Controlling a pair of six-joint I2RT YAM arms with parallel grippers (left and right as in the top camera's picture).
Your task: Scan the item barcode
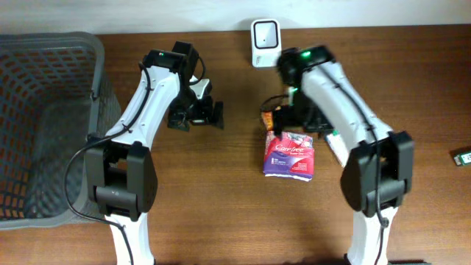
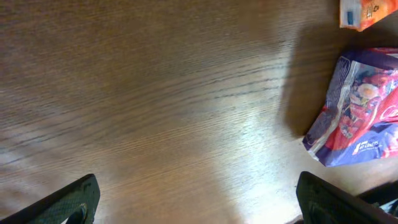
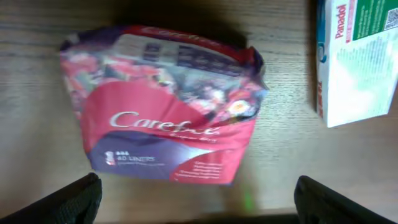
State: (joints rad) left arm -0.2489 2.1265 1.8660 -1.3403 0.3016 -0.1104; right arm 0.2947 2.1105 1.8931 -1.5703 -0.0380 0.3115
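Note:
The item, a red and purple Carefree liner pack (image 1: 289,154), lies flat on the wooden table (image 1: 221,191); no barcode shows on it. The white scanner (image 1: 264,43) stands at the table's far edge. My right gripper (image 1: 291,121) hovers just behind the pack, mostly hidden under its arm. In the right wrist view this gripper (image 3: 199,205) is open, and the pack (image 3: 165,106) lies beyond its fingertips, untouched. My left gripper (image 1: 197,115) is open over bare wood to the pack's left. In the left wrist view it (image 2: 199,208) holds nothing, and the pack (image 2: 360,112) lies off to the right.
A grey mesh basket (image 1: 44,125) fills the left side. A white and green Panadol box (image 3: 354,56) lies right of the pack. An orange packet (image 1: 272,116) sits behind the pack, by the right wrist. A small green item (image 1: 461,156) lies at the right edge.

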